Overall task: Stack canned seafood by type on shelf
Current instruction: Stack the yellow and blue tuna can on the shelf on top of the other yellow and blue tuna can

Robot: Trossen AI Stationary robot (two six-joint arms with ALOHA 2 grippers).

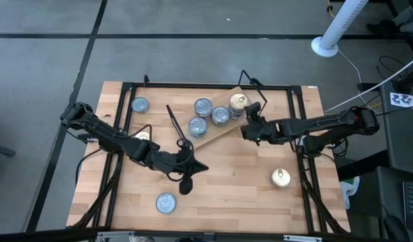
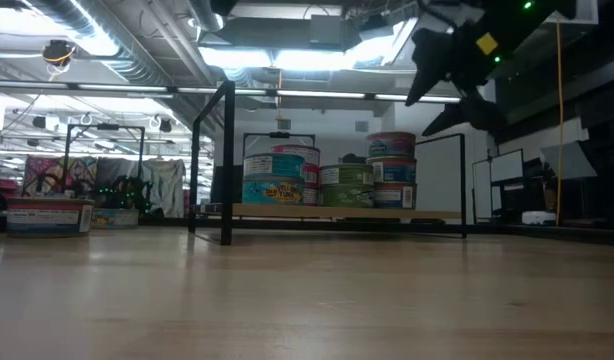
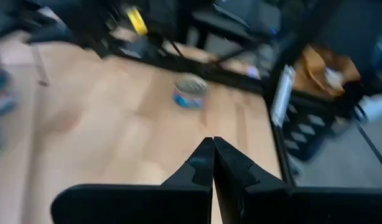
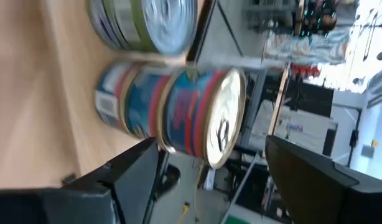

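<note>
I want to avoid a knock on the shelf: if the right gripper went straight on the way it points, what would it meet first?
Most likely the gold-topped tin stacked on another tin on the shelf: it sits between the open right gripper fingers, though depth is unclear.

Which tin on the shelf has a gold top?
The tin at the shelf's right end, beside the open right tool. Its top is gold with a pull ring; the three other tops showing on the shelf are silvery.
</note>
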